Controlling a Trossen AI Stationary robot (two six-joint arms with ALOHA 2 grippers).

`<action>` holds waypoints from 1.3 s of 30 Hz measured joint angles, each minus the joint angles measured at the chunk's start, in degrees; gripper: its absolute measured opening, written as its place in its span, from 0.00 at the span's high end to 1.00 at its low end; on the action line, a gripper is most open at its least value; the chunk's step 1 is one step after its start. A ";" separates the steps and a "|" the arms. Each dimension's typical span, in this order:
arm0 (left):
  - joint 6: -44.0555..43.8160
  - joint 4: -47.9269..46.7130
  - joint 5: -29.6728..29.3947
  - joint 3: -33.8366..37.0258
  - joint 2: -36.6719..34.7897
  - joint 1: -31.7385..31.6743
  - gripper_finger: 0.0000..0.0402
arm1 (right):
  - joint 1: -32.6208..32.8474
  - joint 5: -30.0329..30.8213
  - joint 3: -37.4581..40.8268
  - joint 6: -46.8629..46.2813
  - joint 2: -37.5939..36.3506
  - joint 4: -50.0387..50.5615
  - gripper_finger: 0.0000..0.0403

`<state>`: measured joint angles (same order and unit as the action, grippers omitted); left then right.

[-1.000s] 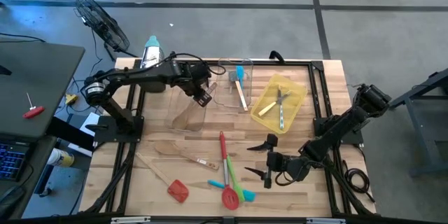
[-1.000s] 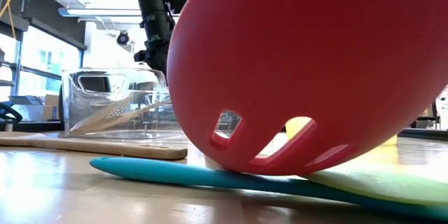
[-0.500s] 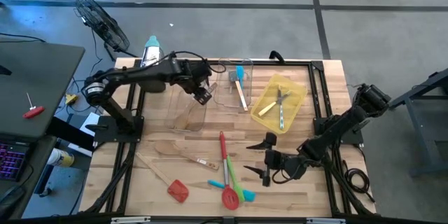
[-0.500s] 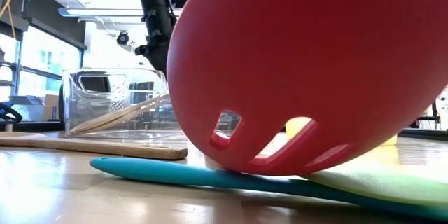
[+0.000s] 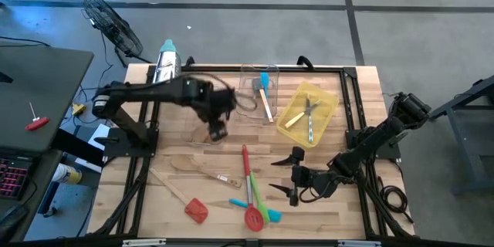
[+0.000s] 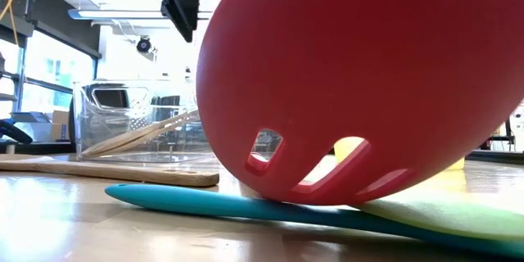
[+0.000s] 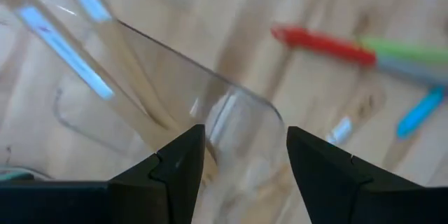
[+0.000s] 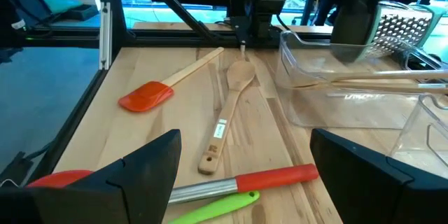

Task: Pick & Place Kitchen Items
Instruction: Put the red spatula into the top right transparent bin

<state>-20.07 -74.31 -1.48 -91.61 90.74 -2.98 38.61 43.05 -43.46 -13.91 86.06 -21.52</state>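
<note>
grey concrete floor surrounds a pale wooden desk [image 5: 340,85] edged by a black metal frame. left claw [image 5: 217,132] hangs over the near wall of a clear plastic tray [image 5: 202,120] at the desk's middle left; in the left wrist view its two dark fingers [image 7: 180,164] stand apart with nothing between them, above the tray's rounded clear corner [image 7: 238,122]. right claw [image 5: 290,173] is held up near the front right of the desk, its fingers [image 8: 136,168] spread wide and empty.

kitchen items lie in three groups. on the bare desk in front: a long-handled red slotted silicone spoon [image 5: 248,185], a green-handled spatula [image 5: 261,201] just beside it, a small teal utensil [image 5: 238,202] touching that pair, a wooden spoon [image 5: 202,169] to the left, and a wooden-handled red spatula [image 5: 181,198] nearest the front left. a second clear tray [image 5: 258,93] behind the middle holds a wooden-handled teal spatula [image 5: 265,93]. a yellow plastic tray [image 5: 309,112] to its right holds metal cutlery [image 5: 309,117].

the right wrist view shows a wooden utensil [image 8: 378,80] lying inside the clear tray, with a steel box grater [image 8: 400,26] behind it. the low view is mostly filled by the red spoon's head [image 6: 360,82], resting on the teal handle.
</note>
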 joint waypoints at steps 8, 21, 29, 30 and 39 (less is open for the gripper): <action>0.06 -3.18 0.07 2.14 -0.04 14.33 0.51 | 0.00 -0.84 0.00 -1.43 0.00 -0.02 0.23; -20.11 -0.41 -3.78 10.10 -0.04 32.01 0.51 | 0.00 -11.39 0.00 -5.82 0.00 -0.14 0.23; -36.65 1.42 -1.38 14.83 0.00 38.17 0.51 | -0.64 -13.35 0.00 -5.62 0.00 -0.57 0.23; -37.04 1.51 -0.30 15.09 0.04 38.65 0.51 | -0.86 -13.35 0.00 -5.62 0.00 -0.57 0.23; -24.19 8.27 -1.76 20.29 0.26 45.73 0.51 | -2.39 -13.53 0.00 -5.96 0.09 -0.57 0.23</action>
<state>-44.26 -66.04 -3.24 -71.32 91.00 42.75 36.22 29.52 -43.46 -19.87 86.15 -22.09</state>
